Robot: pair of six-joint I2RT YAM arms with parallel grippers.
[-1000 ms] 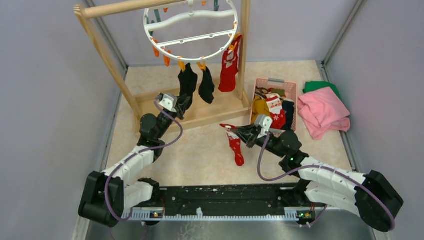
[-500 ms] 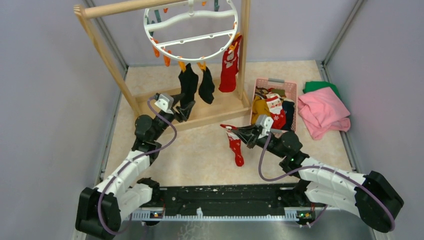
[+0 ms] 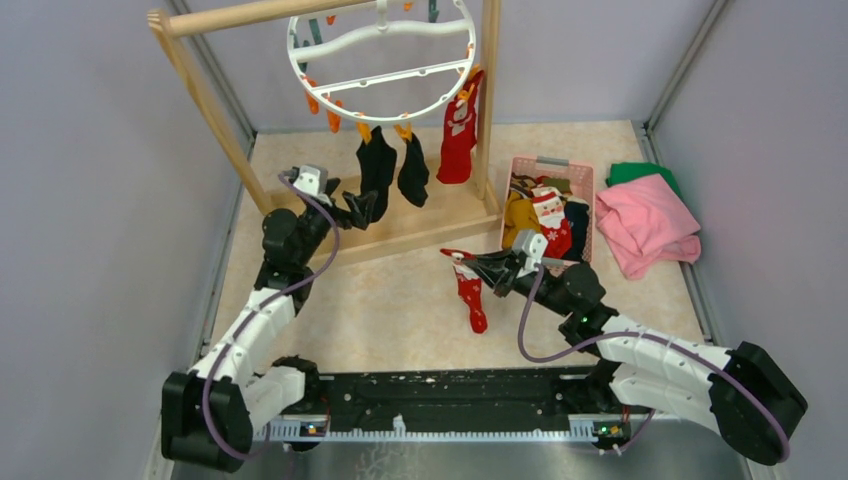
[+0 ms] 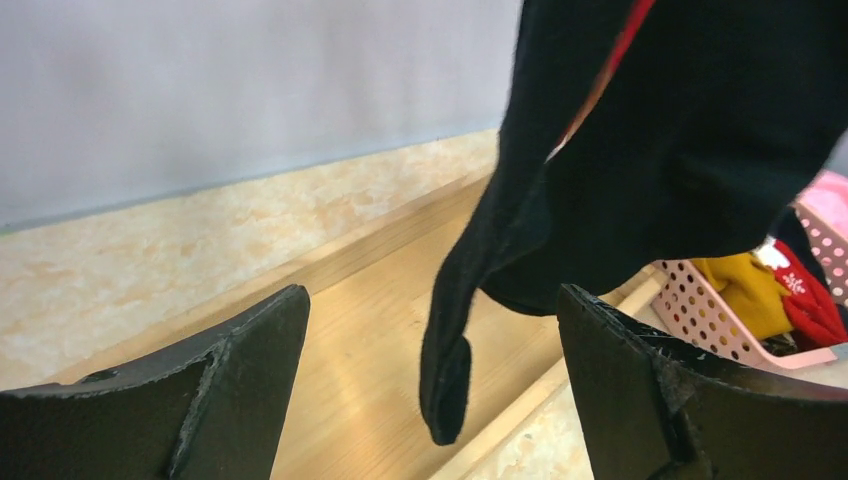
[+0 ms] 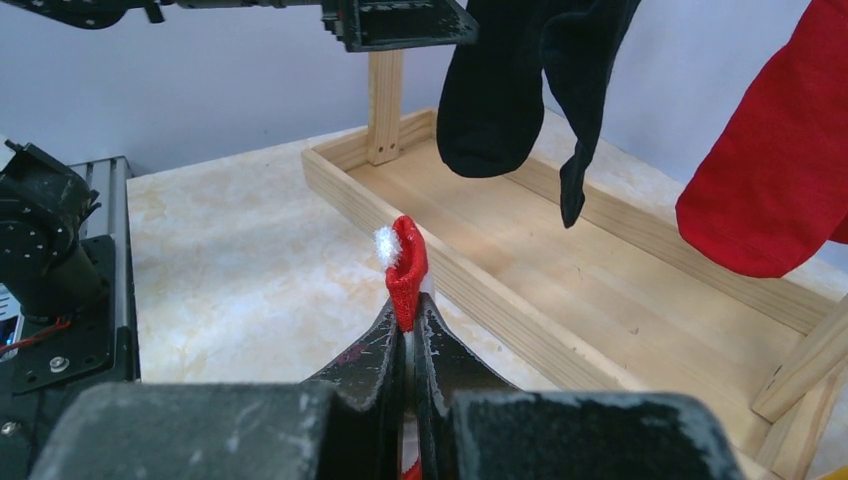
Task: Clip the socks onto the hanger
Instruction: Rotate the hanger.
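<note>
The white ring hanger (image 3: 385, 78) hangs from the wooden rack. Two black socks (image 3: 376, 165) (image 3: 413, 172) and a red sock (image 3: 458, 140) hang from its orange clips. My left gripper (image 3: 362, 208) is open just below and left of the left black sock. In the left wrist view the black sock (image 4: 640, 150) dangles free between the wide fingers of the left gripper (image 4: 432, 300), touching neither. My right gripper (image 3: 474, 264) is shut on the cuff of a red-and-white sock (image 3: 474, 300) that hangs below it over the table. The right wrist view shows that cuff (image 5: 405, 270) pinched in the right gripper (image 5: 410, 320).
The wooden rack (image 3: 200, 90) has a tray-like base (image 3: 440, 222) under the hanging socks. A pink basket (image 3: 585, 175) holding more socks stands right of it. Folded pink (image 3: 645, 225) and green (image 3: 640, 172) cloths lie at the far right.
My left gripper has opened and let go of the black sock, and the left arm has drawn back to the left. The right arm with its sock has barely moved.
</note>
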